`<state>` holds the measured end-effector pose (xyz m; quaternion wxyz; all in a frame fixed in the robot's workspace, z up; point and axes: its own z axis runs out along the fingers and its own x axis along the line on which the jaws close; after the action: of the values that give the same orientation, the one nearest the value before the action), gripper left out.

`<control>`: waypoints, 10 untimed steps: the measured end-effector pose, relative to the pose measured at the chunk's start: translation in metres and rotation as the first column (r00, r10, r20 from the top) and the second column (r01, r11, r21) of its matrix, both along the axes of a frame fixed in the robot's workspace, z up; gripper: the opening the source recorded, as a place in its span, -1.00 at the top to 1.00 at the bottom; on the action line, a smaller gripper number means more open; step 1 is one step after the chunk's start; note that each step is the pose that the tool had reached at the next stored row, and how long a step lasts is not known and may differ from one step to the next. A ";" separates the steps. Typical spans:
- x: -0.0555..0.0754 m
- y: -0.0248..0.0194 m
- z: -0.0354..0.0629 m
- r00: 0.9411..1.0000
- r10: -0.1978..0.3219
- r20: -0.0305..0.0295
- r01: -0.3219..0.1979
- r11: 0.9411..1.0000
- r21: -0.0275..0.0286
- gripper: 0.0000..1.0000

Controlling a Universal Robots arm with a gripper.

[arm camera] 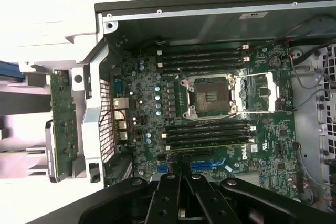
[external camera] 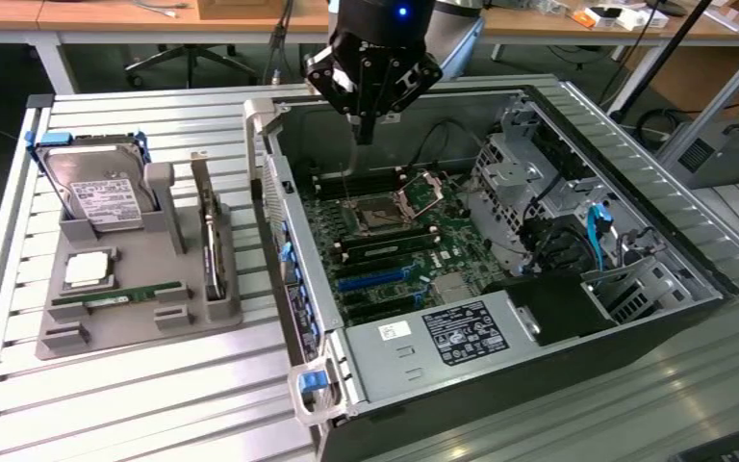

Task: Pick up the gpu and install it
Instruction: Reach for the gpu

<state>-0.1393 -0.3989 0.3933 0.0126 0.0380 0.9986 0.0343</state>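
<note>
Your gpu (external camera: 216, 252) stands on its long edge in a slot of the grey holder tray (external camera: 139, 332), on the exterior view's left and outside the machine. Its long axis runs from the far side of the tray toward the near side, roughly parallel to the nearest wall of the computer case (external camera: 265, 183). Its flat faces turn toward the exterior view's left and right, and the thin top edge points upward. You cannot tell from this angle which end carries the bracket.

On the same tray, the hard drive (external camera: 100, 197) leans upright at the far corner with its label showing. The green memory stick (external camera: 119, 297) lies in a groove nearer the front. The tray rests on a slatted table (external camera: 113, 404), just beside the case.

The case lies open with the motherboard (external camera: 383, 260) exposed and the CPU socket (external camera: 380, 214) uncovered.

Your gripper (external camera: 366, 130) hangs over the far part of the open case, well apart from the gpu. Its fingers are pressed together with nothing between them. In the wrist view the gripper (arm camera: 181, 174) sits above the motherboard (arm camera: 152, 129), near the CPU socket (arm camera: 210, 97).
</note>
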 end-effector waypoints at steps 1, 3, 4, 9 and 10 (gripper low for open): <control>0.000 0.0000 0.0000 1.000 0.000 0.000 0.000 1.000 0.000 0.79; -0.001 0.0000 0.0000 1.000 0.000 0.000 0.000 1.000 0.000 0.79; -0.002 0.0000 0.0000 1.000 0.000 0.000 0.000 1.000 0.000 0.79; -0.005 0.0000 0.0000 1.000 0.000 0.000 0.000 1.000 0.000 0.79; -0.006 0.0000 0.0000 1.000 0.000 0.000 0.000 1.000 0.000 0.79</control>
<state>-0.1450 -0.3989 0.3933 0.0126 0.0380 0.9986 0.0343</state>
